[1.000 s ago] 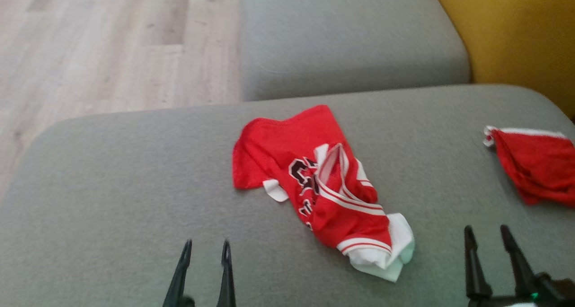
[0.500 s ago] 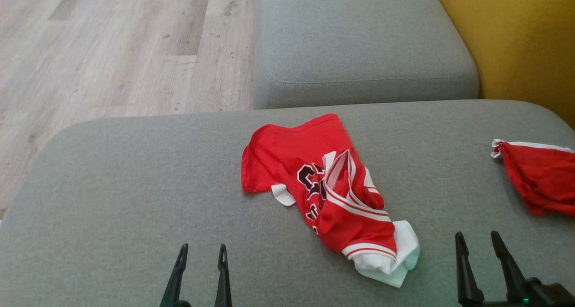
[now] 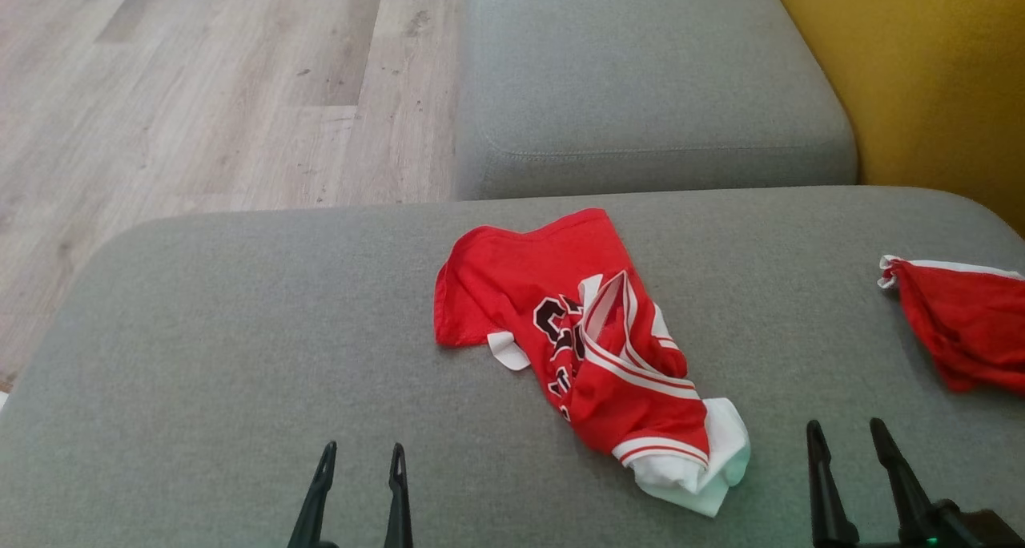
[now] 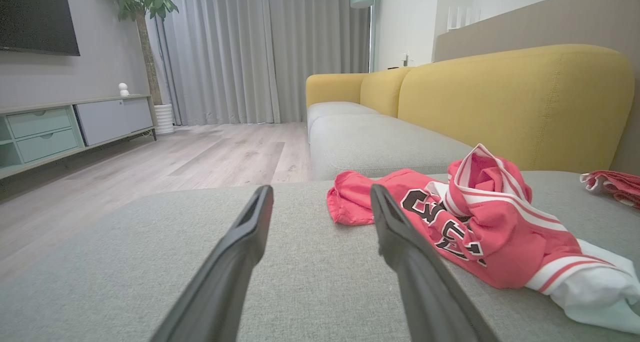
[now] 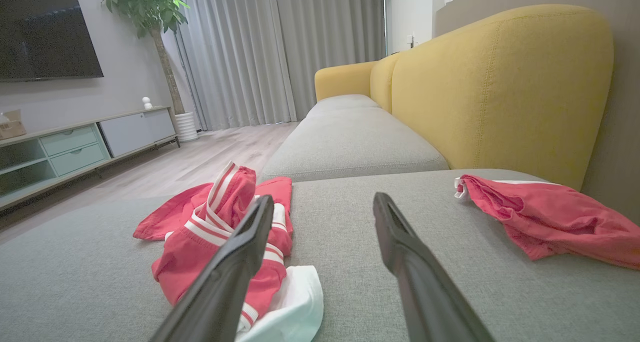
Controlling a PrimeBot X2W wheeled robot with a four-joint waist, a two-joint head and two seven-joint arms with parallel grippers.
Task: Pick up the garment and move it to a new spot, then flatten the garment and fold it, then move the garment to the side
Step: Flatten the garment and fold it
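A crumpled red garment (image 3: 560,324) with white trim and dark lettering lies in the middle of the grey sofa seat (image 3: 240,332); it appears again as the garment (image 4: 480,227) right of the left fingers and as the garment (image 5: 215,232) left of the right fingers. My left gripper (image 3: 360,455) hovers open near the seat's front edge, to the left of and nearer than the garment. My right gripper (image 3: 845,431) stands open to the right of the garment's white end. Nothing is between either pair of fingers.
A second red cloth (image 3: 965,324) with a white edge lies at the seat's far right, also the red cloth (image 5: 545,219). Another grey cushion (image 3: 641,75) adjoins behind, a yellow backrest (image 3: 921,75) to the right, wooden floor (image 3: 200,91) to the left.
The whole picture has slid down and right, so the camera moved. The garment keeps its shape and both grippers stay open.
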